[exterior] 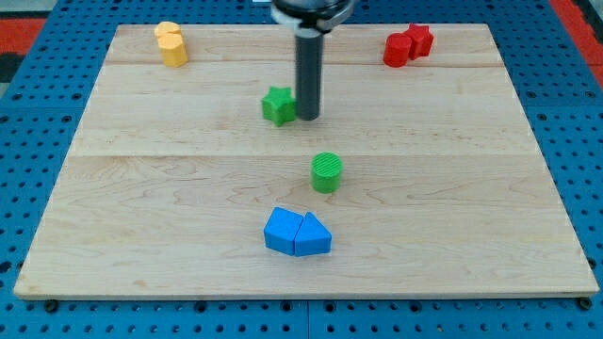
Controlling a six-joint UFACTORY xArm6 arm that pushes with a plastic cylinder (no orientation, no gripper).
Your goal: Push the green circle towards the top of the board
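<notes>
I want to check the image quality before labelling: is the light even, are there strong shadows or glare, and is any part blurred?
In the camera view the light is soft and even, with no glare on the wooden board; the green circle and blue blocks cast only faint shadows; these blocks look sharp; my tip, just right of the green star, is clear, while the rod's top is cut off at the view's top.

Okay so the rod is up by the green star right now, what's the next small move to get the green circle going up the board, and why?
Probably bring my tip down past the green circle to its bottom side. It now sits above the circle, beside the green star, so it cannot push upward from there.
</notes>
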